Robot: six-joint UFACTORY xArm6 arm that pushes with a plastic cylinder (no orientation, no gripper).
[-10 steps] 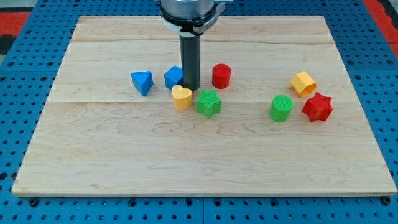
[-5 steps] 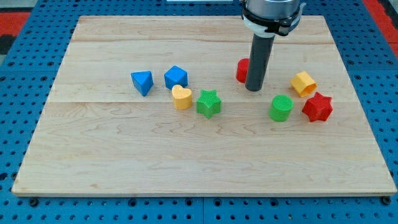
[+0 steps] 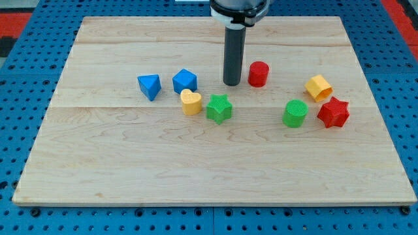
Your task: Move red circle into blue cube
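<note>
The red circle [image 3: 258, 74] was seen standing upright on the wooden table [image 3: 196, 163], towards the view's top and a little right of centre, well apart from the blue cube [image 3: 185, 81], which lay to the view's left of it. My tip [image 3: 231, 84] was found between the two, just beside the red circle on its left and apart from it by a narrow gap, so that it was placed on the wrong side for the push that the task asks; it was judged that the tip would have to be brought round to the circle's right before the circle could be driven leftward into the cube. No jaws were carried by the arm, only the dark rod, so nothing was grasped or released. Close below the cube a yellow heart [image 3: 191, 102] and a green star [image 3: 219, 108] were set, and a blue pyramid-like block [image 3: 149, 86] lay further left; these were judged near enough to the path to be knocked if the push were angled downward. A green cylinder [image 3: 295, 113], a yellow hexagonal block [image 3: 318, 87] and a red star [image 3: 334, 112] were grouped at the view's right, clear of the route.
</note>
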